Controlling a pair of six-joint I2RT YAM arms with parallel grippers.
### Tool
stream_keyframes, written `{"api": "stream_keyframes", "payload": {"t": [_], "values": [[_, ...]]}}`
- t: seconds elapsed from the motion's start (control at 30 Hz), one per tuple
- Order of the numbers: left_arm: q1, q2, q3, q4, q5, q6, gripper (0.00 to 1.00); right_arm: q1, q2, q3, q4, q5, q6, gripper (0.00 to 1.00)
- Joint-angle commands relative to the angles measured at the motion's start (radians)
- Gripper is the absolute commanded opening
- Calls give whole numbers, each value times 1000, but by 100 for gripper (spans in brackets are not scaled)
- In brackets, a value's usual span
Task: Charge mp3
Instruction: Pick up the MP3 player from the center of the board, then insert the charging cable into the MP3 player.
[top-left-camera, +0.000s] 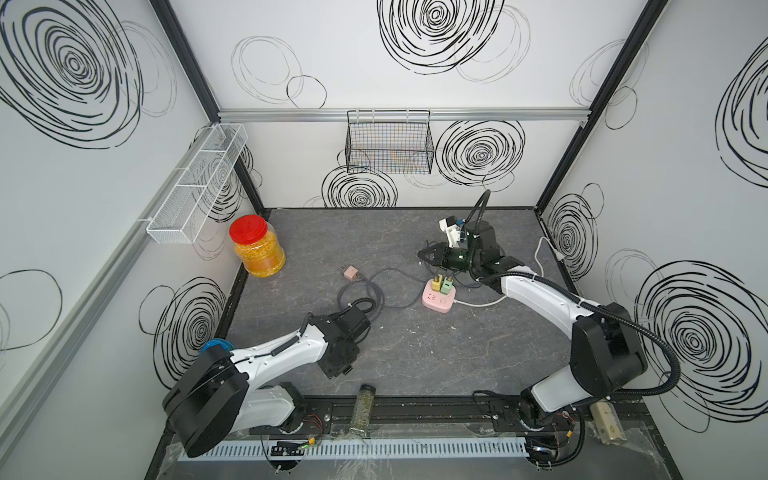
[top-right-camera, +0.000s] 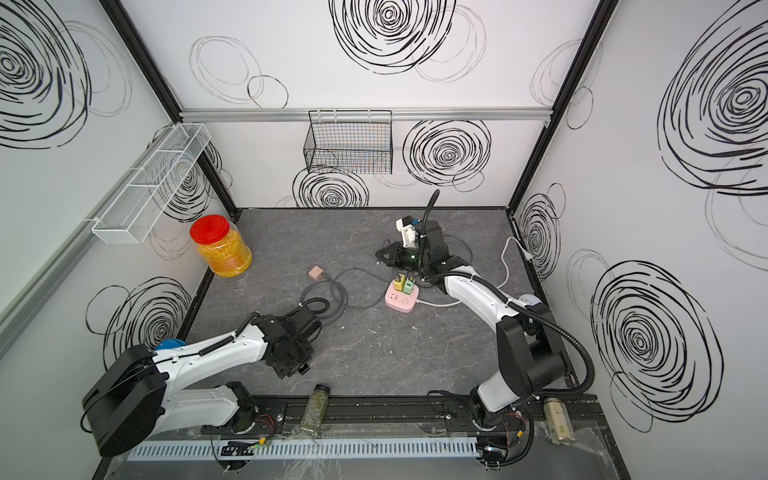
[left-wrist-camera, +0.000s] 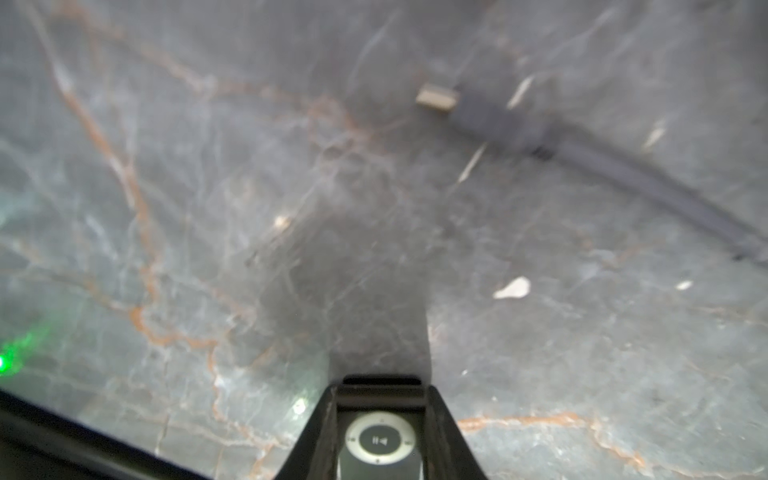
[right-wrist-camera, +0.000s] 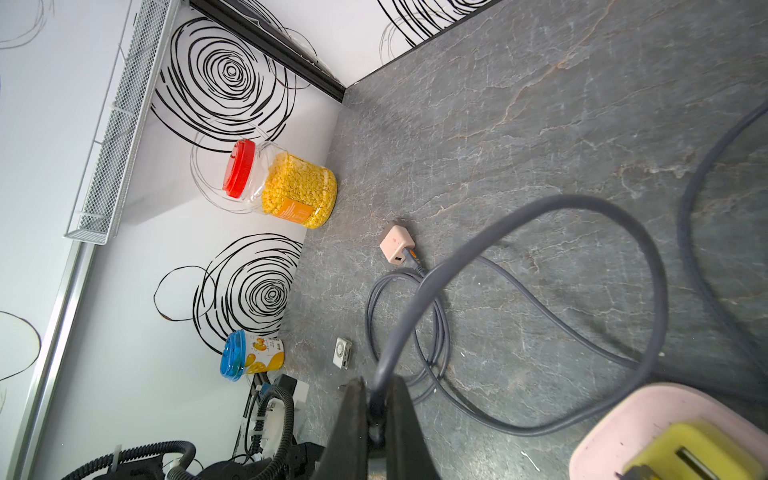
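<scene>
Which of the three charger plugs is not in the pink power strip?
The beige plug, loose on the table; yellow plug and green plug stand in the strip.

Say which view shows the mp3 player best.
Left wrist: the mp3 player sits close between the fingers of the left gripper, wheel clear. Right wrist shows it small, distant; both top views mostly hide it under the left arm.

free: tabletop (top-left-camera: 436, 357) in front of power strip (top-left-camera: 439, 298) | blocked: grey cable (right-wrist-camera: 582, 202) coiled left of it | jar (top-left-camera: 259, 253) far back-left
</scene>
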Motion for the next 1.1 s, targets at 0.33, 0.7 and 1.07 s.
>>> {"api": "stream_keyframes", "payload": {"t": [0.33, 0.7, 1.07], "values": [[137, -154, 384, 276, -95, 694, 22, 75, -99, -39, 122, 90, -102, 0], [146, -171, 366, 618, 44, 660, 22, 279, -291, -188, 415, 324, -175, 0], [108, -180, 280, 829, 53, 507, 21, 375, -278, -247, 635, 445, -187, 0]]}}
